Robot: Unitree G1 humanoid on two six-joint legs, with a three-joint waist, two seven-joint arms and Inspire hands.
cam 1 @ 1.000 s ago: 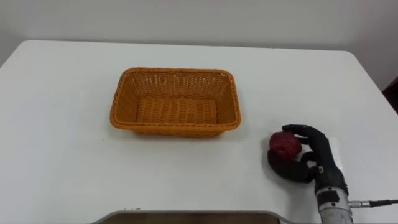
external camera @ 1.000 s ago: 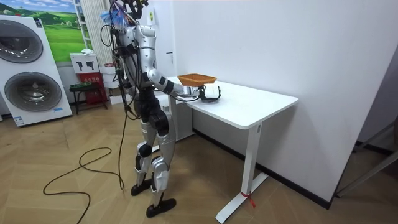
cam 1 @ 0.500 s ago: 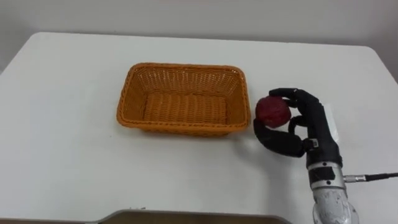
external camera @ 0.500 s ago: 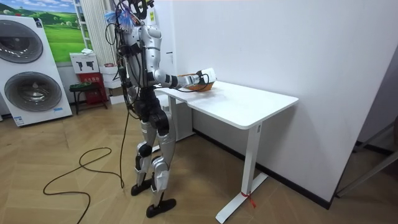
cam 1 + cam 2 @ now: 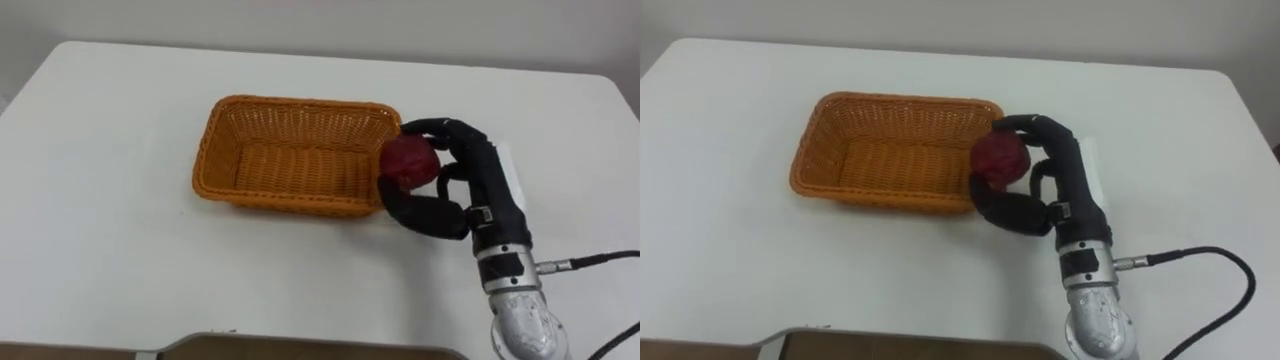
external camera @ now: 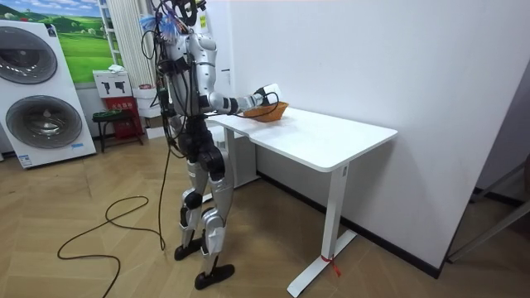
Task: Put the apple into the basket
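Table [image 5: 110,250]: white, stood against the wall.
Washers [image 6: 41,74]: stacked at the room view's left.
Stool [image 6: 116,121]: dark, near them.

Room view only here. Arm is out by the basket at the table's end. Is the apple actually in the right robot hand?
Observer: Yes. In the eye views the right robot hand has its fingers and thumb curled round the red apple.
Operator: Over the basket?
Observer: Only at its edge. The apple overlaps the right rim of the wicker basket, near the far right corner, not over the middle.
Operator: Anything inside the basket?
Observer: No, its woven floor is bare.
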